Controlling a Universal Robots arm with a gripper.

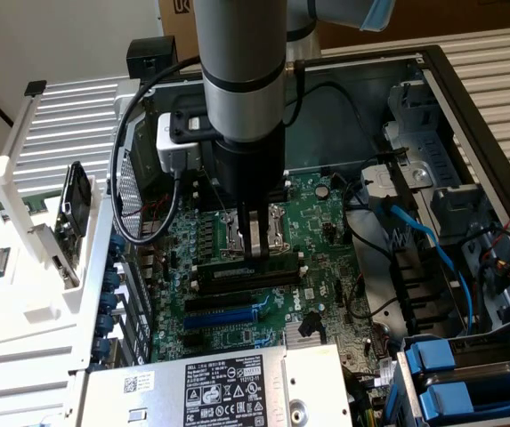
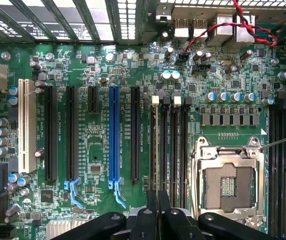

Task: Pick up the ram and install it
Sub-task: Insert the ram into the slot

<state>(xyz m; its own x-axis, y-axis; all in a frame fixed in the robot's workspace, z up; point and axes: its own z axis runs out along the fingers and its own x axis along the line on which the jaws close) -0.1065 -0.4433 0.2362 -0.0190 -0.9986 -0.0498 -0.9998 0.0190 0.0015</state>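
The ram (image 1: 241, 270), a long thin green circuit-board stick with black chips and a pale label, stands on edge along one of the black plastic memory slots (image 2: 176, 150). It is just beside the square silver processor socket (image 2: 227, 185), on the green motherboard (image 1: 326, 231) inside the open computer case.

Your black two-fingered gripper (image 1: 255, 252) hangs straight down over the stick, about the middle of its length. Its fingers are drawn almost together, with only a thin gap between them. In the exterior view they look clamped on the ram's upper edge. You cannot tell from these pictures whether the stick is fully seated or just resting in the mouth of the slot. In the wrist view the gripper (image 2: 157, 202) lines up with the bank of memory slots, well apart from the long blue expansion slot (image 2: 114, 135).

Treat the stick as light and stiff along its length, but thin enough to flex or crack if loaded off-centre. The chips and contact edge are the delicate parts, so the bare top edge near the middle is probably the right place to hold it. The flat faces are smooth, so a narrow pinch could let it pivot or slip. Any tilt against the slot could bind it.
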